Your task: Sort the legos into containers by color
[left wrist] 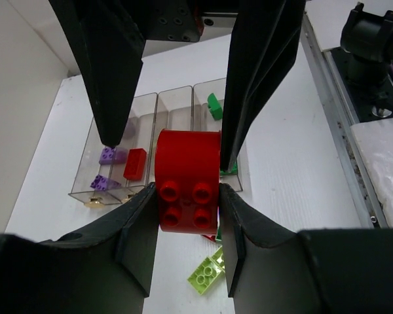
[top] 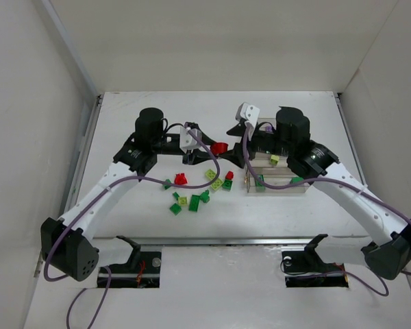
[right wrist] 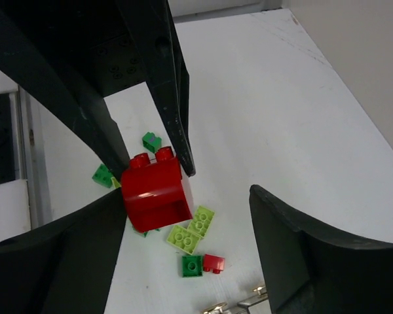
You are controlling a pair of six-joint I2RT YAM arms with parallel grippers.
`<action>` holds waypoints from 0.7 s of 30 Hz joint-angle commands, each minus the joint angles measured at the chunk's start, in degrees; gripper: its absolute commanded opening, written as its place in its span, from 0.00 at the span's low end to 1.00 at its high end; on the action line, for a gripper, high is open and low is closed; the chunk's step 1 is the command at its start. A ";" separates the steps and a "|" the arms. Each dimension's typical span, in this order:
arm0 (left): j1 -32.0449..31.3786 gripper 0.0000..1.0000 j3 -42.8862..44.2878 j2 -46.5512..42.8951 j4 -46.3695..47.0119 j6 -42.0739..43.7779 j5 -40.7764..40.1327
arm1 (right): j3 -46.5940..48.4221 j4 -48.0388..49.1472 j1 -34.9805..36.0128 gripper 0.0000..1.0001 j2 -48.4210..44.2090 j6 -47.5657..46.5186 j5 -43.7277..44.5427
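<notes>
My left gripper (top: 216,149) is shut on a red arched brick (top: 220,147) and holds it above the table, just left of the containers (top: 279,181). In the left wrist view the brick (left wrist: 187,190) sits squeezed between my fingers, studs facing the camera. My right gripper (top: 235,153) is open, its jaws standing wide on either side of that brick (right wrist: 154,195); the brick is close against its left finger (right wrist: 85,248). The bins (left wrist: 150,108) hold purple bricks (left wrist: 108,156), a red one (left wrist: 135,163) and two green ones (left wrist: 214,106).
Loose legos lie on the table left of the bins: a red one (top: 181,179), yellow-green ones (top: 216,181) (right wrist: 191,230), green ones (top: 194,203) (right wrist: 191,265) and a small red one (right wrist: 213,263). Enclosure walls stand on both sides. A metal rail (top: 226,241) runs along the near edge.
</notes>
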 commanded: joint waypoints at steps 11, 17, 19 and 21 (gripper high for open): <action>0.13 0.00 2.43 -0.05 0.76 -1.79 4.17 | 3.68 2.13 0.82 0.13 2.71 -2.98 -2.19; 0.13 0.63 0.24 -0.58 3.21 -5.55 -0.84 | 4.21 2.13 0.82 0.00 3.24 -1.66 1.58; 0.13 0.97 -1.08 -1.11 5.75 -7.41 -4.25 | 4.21 2.66 0.82 0.00 3.76 0.71 4.21; 0.13 1.00 -2.74 -2.16 7.17 -9.77 -7.77 | 4.21 3.18 0.82 0.00 5.25 2.90 10.70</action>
